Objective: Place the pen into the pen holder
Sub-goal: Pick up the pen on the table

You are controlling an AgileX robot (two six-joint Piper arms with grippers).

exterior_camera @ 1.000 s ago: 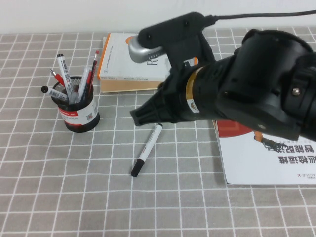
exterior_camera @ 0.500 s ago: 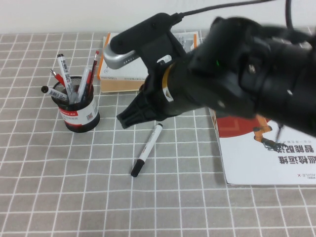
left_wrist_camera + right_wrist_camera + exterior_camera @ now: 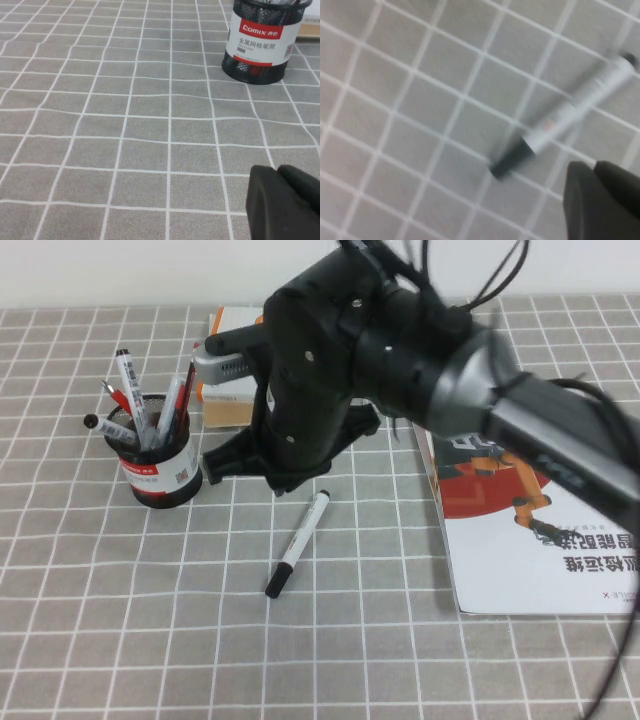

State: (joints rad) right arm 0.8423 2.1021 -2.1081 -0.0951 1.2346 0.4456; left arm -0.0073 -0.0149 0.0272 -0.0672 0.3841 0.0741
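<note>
One pen [image 3: 298,557], one pen holder [image 3: 160,472], left pincer [image 3: 287,200], right pincer [image 3: 600,195]

White pen [image 3: 298,544] lies flat on the cloth, apart from upright pen holder [image 3: 160,472].

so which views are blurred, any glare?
Right wrist view: motion blur smears the pen and grid; right tool at the corner. High view: arm blurred, pen holder sharp. Left wrist view: sharp, left tool at the corner. No glare.
</note>
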